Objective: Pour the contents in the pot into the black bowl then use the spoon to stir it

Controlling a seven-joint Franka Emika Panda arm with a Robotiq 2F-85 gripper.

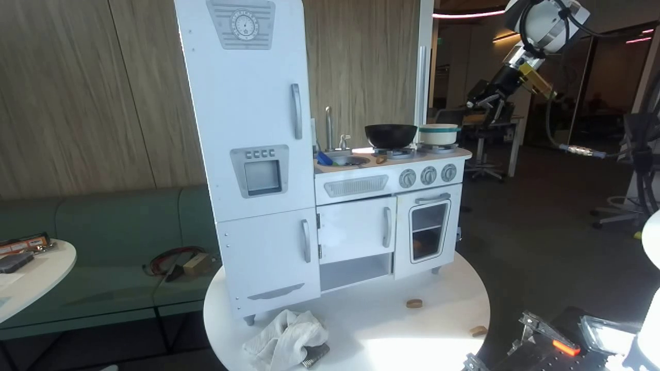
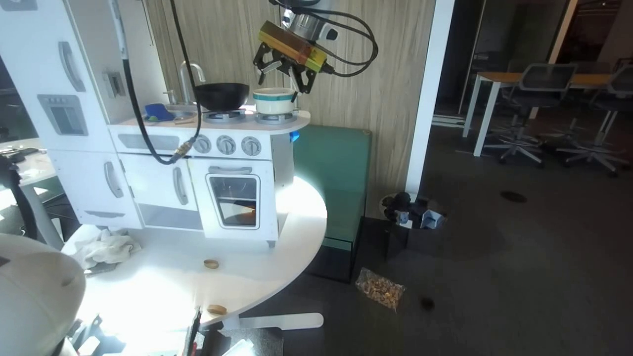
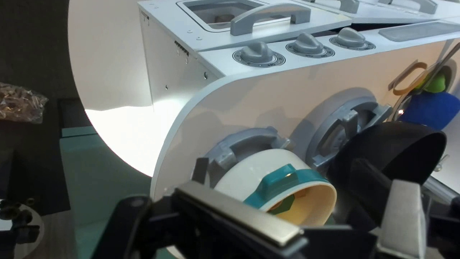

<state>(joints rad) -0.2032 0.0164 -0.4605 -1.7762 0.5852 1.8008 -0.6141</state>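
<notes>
Grasping the pot [image 2: 273, 105], just beside the black bowl [image 2: 221, 97], seems the step in hand, calling next for the nearby gripper [image 2: 278, 88], fingers [image 3: 402, 217] apart, to straddle the pot's rim and clamp.

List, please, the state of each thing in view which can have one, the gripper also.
Gripper: open, holding nothing
Pot: upright on a burner, uncovered, coloured pieces inside
Black bowl: upright on the neighbouring burner, uncovered; bottom hidden
Oven door: shut
Cupboard door: shut or slightly ajar, cannot tell
Fridge doors: both shut
Stove knobs: settings not readable
Cloth: crumpled
Plastic bag: filled; whether sealed, cannot tell
</notes>
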